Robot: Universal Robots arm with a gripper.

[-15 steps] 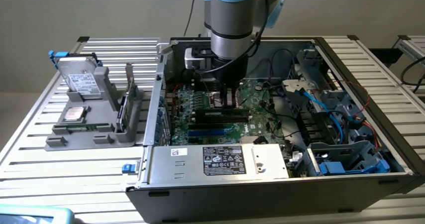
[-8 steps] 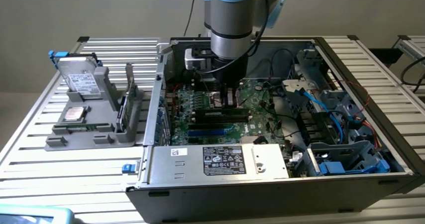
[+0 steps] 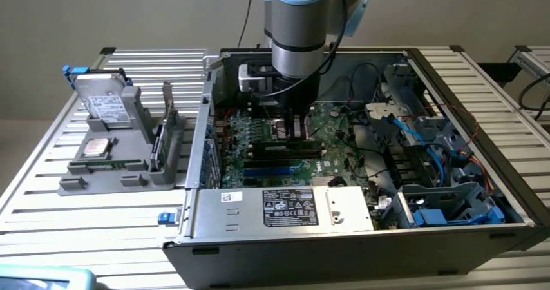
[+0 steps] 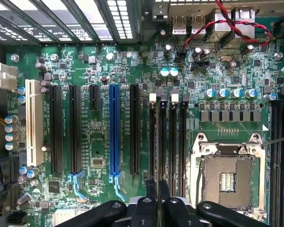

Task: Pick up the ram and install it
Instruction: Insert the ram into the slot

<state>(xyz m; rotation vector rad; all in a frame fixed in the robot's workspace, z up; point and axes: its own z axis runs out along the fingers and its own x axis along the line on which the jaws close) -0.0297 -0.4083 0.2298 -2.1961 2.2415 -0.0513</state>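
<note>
The motherboard (image 3: 344, 125) lies inside the computer case (image 3: 344, 258); the parts holder (image 3: 112, 167) stands beside it, at the exterior view's left.

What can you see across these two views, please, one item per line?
Table: one, silver slats, under everything.
Computer case: one, dark grey, open, on the table.
Motherboard: one, green, inside the case.
CPU socket: one, silver, on the motherboard.
Expansion slots: six (white, blue, four black), on the motherboard.
Memory slots: four, black, between CPU socket and expansion slots.
Power supply: one, silver, case's near edge.
Holder: one, grey, exterior view's left, on the table.
Cables: several, black, red and blue, inside the case.
Robot arm: one, silver and blue, reaching into the case.
Claw: one, black, shut, over the memory slots.
</note>
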